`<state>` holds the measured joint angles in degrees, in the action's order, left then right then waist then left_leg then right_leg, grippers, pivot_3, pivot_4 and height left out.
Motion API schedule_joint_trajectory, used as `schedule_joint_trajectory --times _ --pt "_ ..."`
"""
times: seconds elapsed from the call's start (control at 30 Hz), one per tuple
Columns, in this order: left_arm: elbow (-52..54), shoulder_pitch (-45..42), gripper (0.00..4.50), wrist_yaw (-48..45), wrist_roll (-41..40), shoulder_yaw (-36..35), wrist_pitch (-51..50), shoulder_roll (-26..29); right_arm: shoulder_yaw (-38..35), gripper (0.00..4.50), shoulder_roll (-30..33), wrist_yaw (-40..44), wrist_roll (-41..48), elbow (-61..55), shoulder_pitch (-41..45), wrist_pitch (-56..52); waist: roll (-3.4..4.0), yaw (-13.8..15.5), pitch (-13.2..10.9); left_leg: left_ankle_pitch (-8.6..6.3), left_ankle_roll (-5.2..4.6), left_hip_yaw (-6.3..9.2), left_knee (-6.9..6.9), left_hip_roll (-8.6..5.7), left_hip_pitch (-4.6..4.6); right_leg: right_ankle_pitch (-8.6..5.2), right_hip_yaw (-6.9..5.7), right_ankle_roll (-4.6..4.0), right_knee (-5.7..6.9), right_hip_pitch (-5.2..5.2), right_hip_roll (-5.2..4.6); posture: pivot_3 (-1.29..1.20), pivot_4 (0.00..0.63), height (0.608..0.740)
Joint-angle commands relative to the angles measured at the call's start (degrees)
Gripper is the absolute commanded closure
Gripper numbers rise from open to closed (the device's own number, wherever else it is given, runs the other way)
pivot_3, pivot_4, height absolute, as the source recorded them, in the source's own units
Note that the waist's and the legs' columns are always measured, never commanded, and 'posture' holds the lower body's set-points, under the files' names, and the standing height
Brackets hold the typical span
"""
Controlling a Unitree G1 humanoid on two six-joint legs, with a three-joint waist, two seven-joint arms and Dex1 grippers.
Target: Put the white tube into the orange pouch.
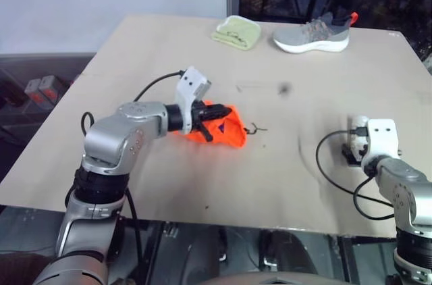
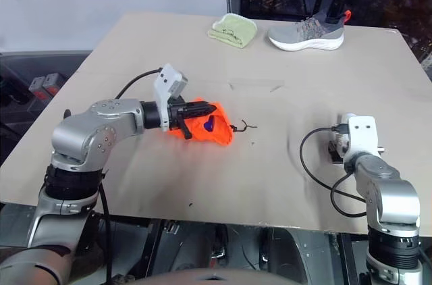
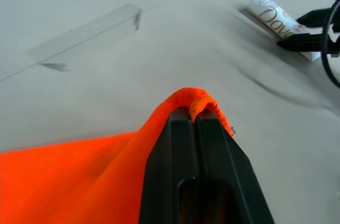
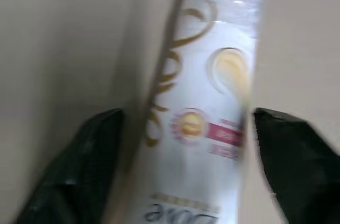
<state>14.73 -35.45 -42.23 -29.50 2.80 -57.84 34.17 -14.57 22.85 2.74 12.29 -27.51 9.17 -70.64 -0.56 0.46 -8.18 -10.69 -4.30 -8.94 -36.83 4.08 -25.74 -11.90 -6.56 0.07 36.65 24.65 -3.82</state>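
My left gripper [image 1: 204, 121] is shut on a fold at the edge of the orange pouch [image 1: 224, 131], holding that edge slightly off the table; the rest of the pouch [image 3: 74, 181] sags below the fingers. The pouch's thin dark cord [image 1: 255, 128] trails onto the table to the right. The white tube [image 4: 207, 102], printed with gold lettering, lies flat on the table at the right [image 3: 273, 14]. My right gripper [image 4: 186, 115] is lowered over the tube, one black finger on each side of it and the jaws still apart. In the head views the right wrist hides most of the tube.
A folded pale green cloth [image 1: 236, 32] and a grey sneaker [image 1: 314, 34] lie at the far edge of the tan table [image 1: 202, 190]. A strip of clear tape [image 3: 85, 35] sticks to the table's middle. The right arm's cable loops near the front edge.
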Motion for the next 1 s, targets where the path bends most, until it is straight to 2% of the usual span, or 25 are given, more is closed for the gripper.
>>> schedule_joint_trajectory --times 0.03,0.1,0.23,0.3,0.5,0.73,0.83,0.9,0.97,1.0 --pt "2.3 -1.2 4.5 0.5 -1.1 -1.2 -0.1 -0.1 -0.4 2.26 1.9 2.0 0.1 -1.1 -0.5 0.2 0.0 0.0 0.0 0.0 -0.01 0.0 0.0 0.0 0.0 0.0 0.0 0.0 0.0 0.0 0.0 0.0 0.15 0.74" --pt "2.3 -1.3 4.5 0.7 -1.2 -1.3 -0.2 -0.1 0.8 2.96 3.7 3.4 -0.4 -1.8 -1.3 1.4 0.0 0.0 0.0 -0.02 -0.02 0.0 0.0 0.0 0.0 -0.01 0.0 -0.01 0.0 0.0 -0.01 0.0 0.15 0.74" --pt "2.3 -1.3 4.5 0.7 -1.4 -1.4 -0.2 0.0 1.8 2.96 7.0 6.2 -1.1 -3.3 -3.6 6.6 0.01 0.1 0.0 -0.03 -0.03 0.0 0.0 0.0 -0.01 -0.02 0.0 -0.03 -0.01 0.01 -0.05 0.0 0.15 0.74" --pt "2.2 -1.3 4.5 0.7 -1.6 -1.3 0.0 0.2 2.4 2.96 9.4 10.4 0.2 -6.2 -5.4 10.9 0.02 0.2 0.0 -0.04 -0.05 0.0 0.01 -0.01 -0.01 -0.02 0.01 -0.03 -0.01 0.03 -0.11 0.0 0.15 0.74" --pt "2.5 -0.4 4.5 -1.2 -1.5 -0.6 1.4 2.3 3.0 2.96 13.7 28.1 14.6 -19.5 -7.4 15.6 0.04 -0.2 0.0 -0.07 -0.1 0.0 0.04 0.08 0.0 -0.02 0.07 0.0 -0.03 0.06 -0.09 0.0 0.15 0.74" --pt "3.0 -0.2 4.5 -3.2 -1.8 -0.4 2.0 4.3 16.2 2.96 14.4 33.1 19.3 -20.1 2.1 15.7 -0.02 -0.1 -0.1 -0.1 -0.1 0.09 0.03 0.05 -0.01 -0.08 -0.06 -0.09 -0.12 0.07 -0.22 0.0 0.15 0.74" --pt "3.4 -0.1 4.5 -3.8 -1.2 0.2 2.7 5.1 21.2 2.96 13.9 31.6 15.2 -14.2 6.3 17.4 -0.06 0.1 -0.1 -0.09 -0.09 0.1 0.04 0.04 -0.06 -0.08 -0.07 -0.1 -0.16 0.08 -0.23 0.0 0.15 0.74" --pt "3.7 0.1 4.5 -3.6 -1.1 0.1 2.9 5.4 20.3 2.96 15.1 30.3 12.9 -13.1 6.5 18.9 -0.1 0.4 -0.1 -0.09 -0.08 0.09 0.04 0.0 -0.09 -0.07 -0.09 -0.09 -0.17 0.08 -0.26 0.0 0.15 0.74" --pt "4.0 0.4 4.5 -3.2 -1.0 -0.2 2.8 5.4 15.4 2.96 14.8 29.5 15.6 -12.8 5.3 16.3 -0.11 0.5 -0.1 -0.05 -0.03 0.12 0.03 -0.04 -0.16 -0.07 -0.13 -0.09 -0.17 0.09 -0.3 0.0 0.15 0.74" --pt "4.4 0.8 4.5 -2.9 -1.1 -0.2 2.7 5.4 14.1 2.41 15.9 30.2 16.2 -13.8 3.5 16.1 -0.11 0.5 -0.1 -0.02 0.02 0.12 0.02 -0.05 -0.19 -0.07 -0.13 -0.09 -0.17 0.07 -0.3 0.0 0.15 0.74"
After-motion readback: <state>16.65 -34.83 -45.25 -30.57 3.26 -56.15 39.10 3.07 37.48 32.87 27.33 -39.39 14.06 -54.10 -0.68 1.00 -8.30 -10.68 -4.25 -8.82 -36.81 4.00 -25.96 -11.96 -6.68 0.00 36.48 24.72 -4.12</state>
